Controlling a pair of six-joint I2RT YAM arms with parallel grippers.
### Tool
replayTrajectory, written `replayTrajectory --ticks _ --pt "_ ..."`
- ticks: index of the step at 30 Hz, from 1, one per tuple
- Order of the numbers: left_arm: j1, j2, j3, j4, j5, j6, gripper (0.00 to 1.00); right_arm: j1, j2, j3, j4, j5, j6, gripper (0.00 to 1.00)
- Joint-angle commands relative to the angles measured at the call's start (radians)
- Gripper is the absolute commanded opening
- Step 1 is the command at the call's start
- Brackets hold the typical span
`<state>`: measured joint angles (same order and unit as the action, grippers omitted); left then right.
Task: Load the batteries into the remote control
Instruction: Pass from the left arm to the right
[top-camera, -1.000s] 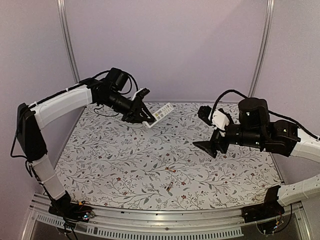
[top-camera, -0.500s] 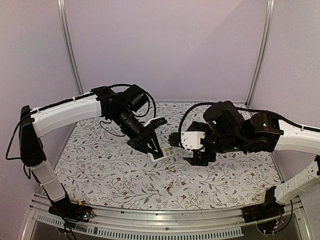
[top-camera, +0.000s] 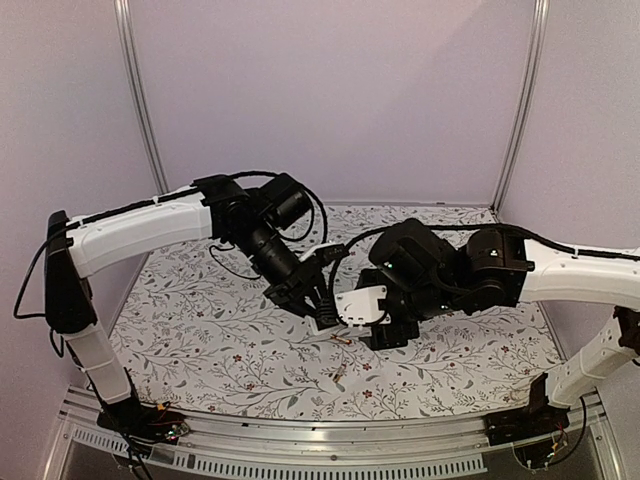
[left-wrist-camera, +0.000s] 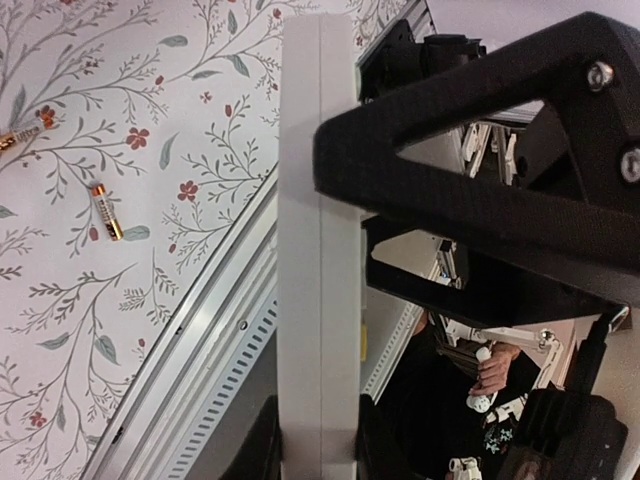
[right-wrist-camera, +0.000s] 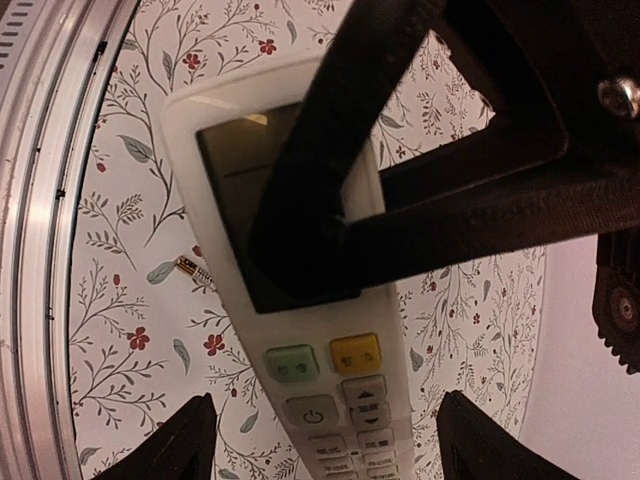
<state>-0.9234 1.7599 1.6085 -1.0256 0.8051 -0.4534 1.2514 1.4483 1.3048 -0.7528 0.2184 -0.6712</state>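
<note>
Two batteries (left-wrist-camera: 106, 212) lie loose on the patterned table (top-camera: 200, 330), a little apart from each other and off to the left of the bar as my left wrist sees it; neither of my hands has them. My left gripper (top-camera: 316, 300) is clamped narrow on the remote control (top-camera: 358, 304), one finger pressed across the dark display end. The bar therefore hangs in the air above the table, its long axis running from my left palm toward my right arm. My right gripper (right-wrist-camera: 330, 440) is spread wide, its fingers (right-wrist-camera: 175, 445) standing either side of the button end, not touching it as far as I can see. I judge the coming move turns on this: the bar already lies lengthwise between my right fingers, so they need only close across its width.
</note>
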Motion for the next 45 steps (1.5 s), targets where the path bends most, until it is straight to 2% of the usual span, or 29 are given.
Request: replayTrajectory --ticks 1,8,15,20,24,26,27,31,36,39,42,45 --pt "-0.026 0.016 0.016 -0.004 0.041 -0.004 0.0 0.006 0.029 0.038 -0.028 0.001 -0.01 0.75" --pt "-0.033 0.031 0.021 0.004 0.092 0.007 0.0 0.014 0.058 0.046 -0.028 -0.029 -0.018 0.61" --pt "-0.026 0.038 0.037 0.004 0.116 0.02 0.02 0.015 0.046 0.043 -0.025 -0.044 -0.005 0.32" --pt "0.02 0.028 0.079 -0.009 0.124 0.049 0.36 0.015 0.025 0.042 -0.016 -0.062 0.032 0.26" --pt "0.122 -0.045 0.14 0.015 0.097 0.055 0.72 0.008 -0.014 0.029 0.023 -0.098 0.061 0.24" --pt "0.196 -0.096 0.168 0.057 0.092 0.057 0.94 -0.013 -0.043 0.027 0.056 -0.141 0.082 0.23" --pt "0.23 -0.124 0.158 0.096 0.08 0.049 0.99 -0.03 -0.069 0.026 0.079 -0.167 0.103 0.23" --pt "0.31 -0.316 -0.016 0.355 -0.08 0.009 0.99 -0.146 -0.179 -0.013 0.252 -0.349 0.223 0.23" --pt "0.311 -0.522 -0.324 0.743 -0.243 -0.044 0.99 -0.271 -0.3 -0.068 0.47 -0.525 0.414 0.23" --pt "0.267 -0.57 -0.403 0.854 -0.307 -0.012 1.0 -0.314 -0.341 -0.095 0.579 -0.589 0.539 0.23" --pt "0.161 -0.578 -0.444 0.924 -0.376 0.069 1.0 -0.352 -0.372 -0.133 0.725 -0.645 0.686 0.23" --pt "0.069 -0.562 -0.495 1.079 -0.359 0.109 1.0 -0.39 -0.377 -0.161 0.867 -0.716 0.838 0.23"
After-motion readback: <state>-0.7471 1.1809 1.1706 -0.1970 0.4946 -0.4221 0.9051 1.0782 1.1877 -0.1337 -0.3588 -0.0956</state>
